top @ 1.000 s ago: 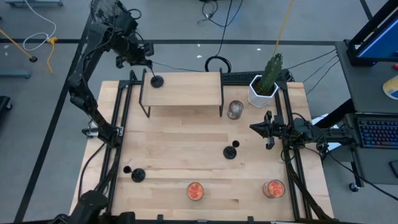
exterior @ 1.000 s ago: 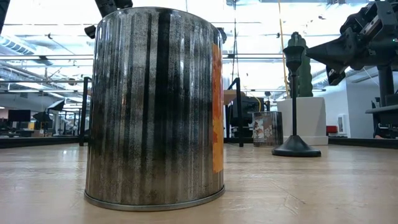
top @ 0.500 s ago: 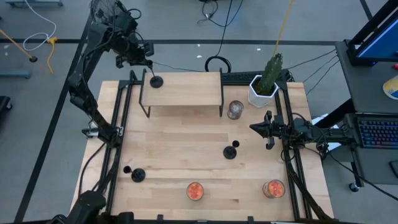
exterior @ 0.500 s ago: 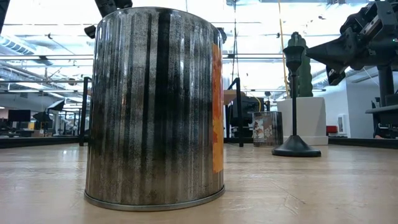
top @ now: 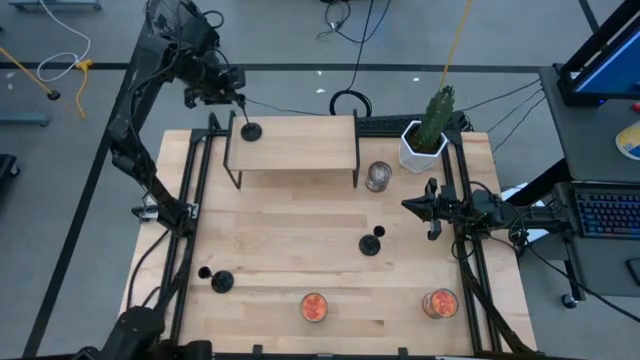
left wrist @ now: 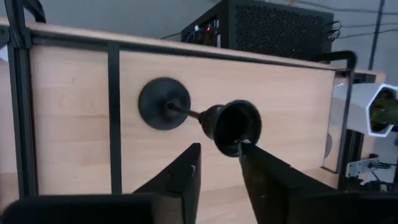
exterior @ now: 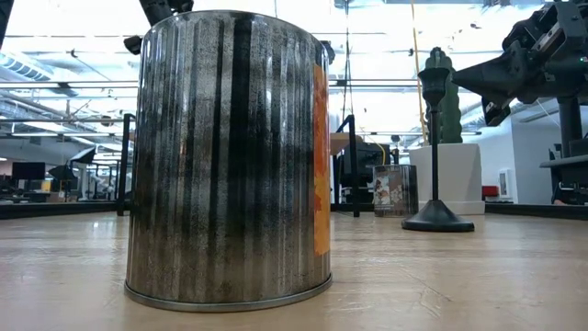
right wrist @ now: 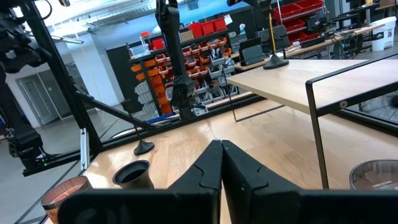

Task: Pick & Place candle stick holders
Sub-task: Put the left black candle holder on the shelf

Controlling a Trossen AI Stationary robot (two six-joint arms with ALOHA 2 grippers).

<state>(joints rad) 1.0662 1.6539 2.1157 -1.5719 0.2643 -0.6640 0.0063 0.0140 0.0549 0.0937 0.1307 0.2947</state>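
One black candle stick holder [top: 251,131] stands upright by its disc base [left wrist: 164,103] on the left end of the raised wooden shelf [top: 300,140]. My left gripper [left wrist: 219,154] is open above it and points down at its cup [left wrist: 236,124], which shows just past the fingertips. A second holder [top: 372,243] stands mid-table. A third holder [top: 221,283] stands near the front left. My right gripper [top: 405,205] waits shut at the table's right side, holding nothing. My left gripper: one fingertip [left wrist: 246,149] stands right beside the cup's rim [left wrist: 235,148] on the shelf holder. I cannot tell whether it touches. The other finger [left wrist: 189,163] is clear of the holder, which stands on its own base.
Two orange-filled jars [top: 313,307] [top: 439,302] stand along the near edge. The first of them fills the low view. A clear glass jar [top: 378,177] and a potted cactus [top: 425,140] stand at the shelf's right. Black frame rails run along both table sides.
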